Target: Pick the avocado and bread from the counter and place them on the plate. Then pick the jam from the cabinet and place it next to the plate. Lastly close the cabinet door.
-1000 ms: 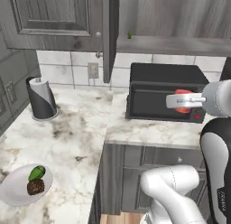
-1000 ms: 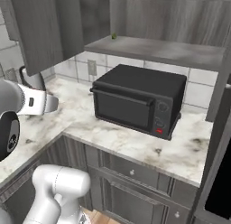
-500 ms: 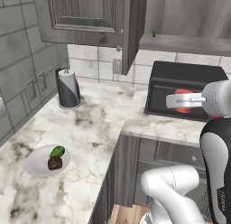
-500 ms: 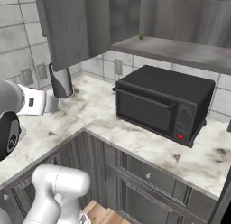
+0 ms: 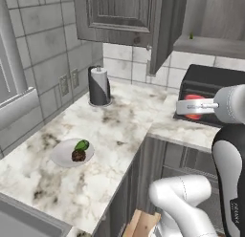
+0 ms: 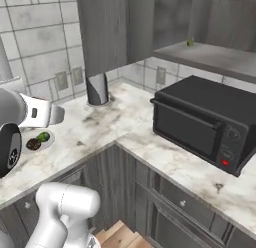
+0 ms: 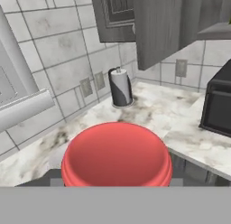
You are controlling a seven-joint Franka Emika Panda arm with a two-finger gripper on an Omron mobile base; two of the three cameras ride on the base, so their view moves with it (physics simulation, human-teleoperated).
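My gripper [image 5: 191,107] is shut on the jam [image 5: 194,98], a red jar held in the air in front of the microwave. In the hand view the jam's red lid [image 7: 116,153] is close up and hides the fingertips. The white plate [image 5: 60,157] lies on the marbled counter [image 5: 124,131] to the left, with the green avocado [image 5: 82,145] and the dark brown bread [image 5: 78,156] on it. From the right base view the plate [image 6: 45,144] carries the avocado [image 6: 43,137] and bread [image 6: 34,144] just below my hand. The cabinet door [image 6: 102,32] stands open beside the cabinet shelf [image 6: 210,54].
A black microwave [image 6: 200,119] sits on the counter under the open cabinet. A paper towel roll [image 5: 99,85] stands against the tiled back wall. A small green item [image 5: 191,36] rests on the cabinet shelf. A sink edge [image 5: 28,217] shows at the lower left.
The base has driven, so the whole scene has shifted right in both base views and the plate looks farther away. The jam stays in my gripper.
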